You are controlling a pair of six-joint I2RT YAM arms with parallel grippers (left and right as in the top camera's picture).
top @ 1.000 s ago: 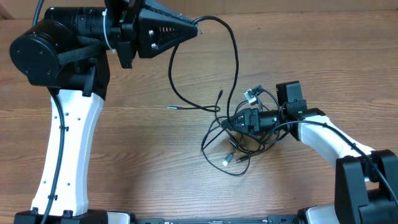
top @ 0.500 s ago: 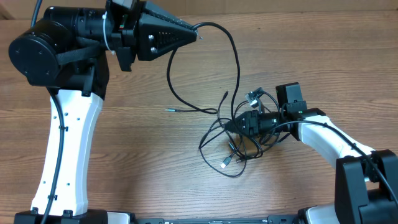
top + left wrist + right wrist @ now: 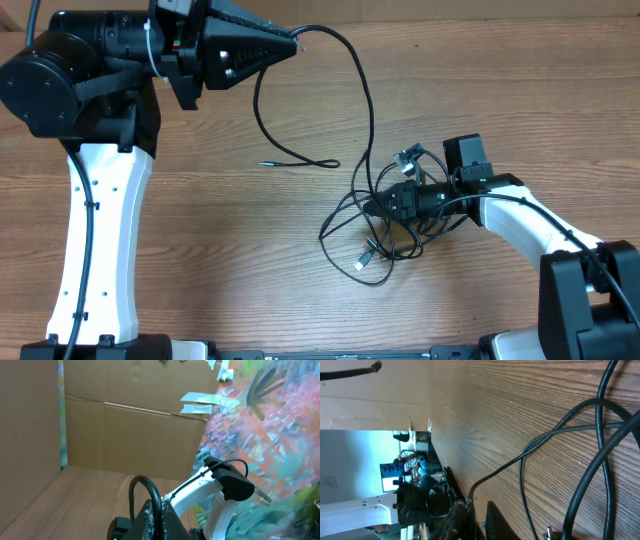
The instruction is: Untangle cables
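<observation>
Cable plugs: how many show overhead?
2: free plug left of the tangle, silver plug at its bottom edge. Others may hide inside.

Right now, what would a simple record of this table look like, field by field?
surface: wooden table
left arm: left gripper raised, shut on one black cable
held cable: arcs down into the tangle of cables; its plug end hangs in the air above the table
right arm: right gripper low at the tangle, grip unclear
</observation>
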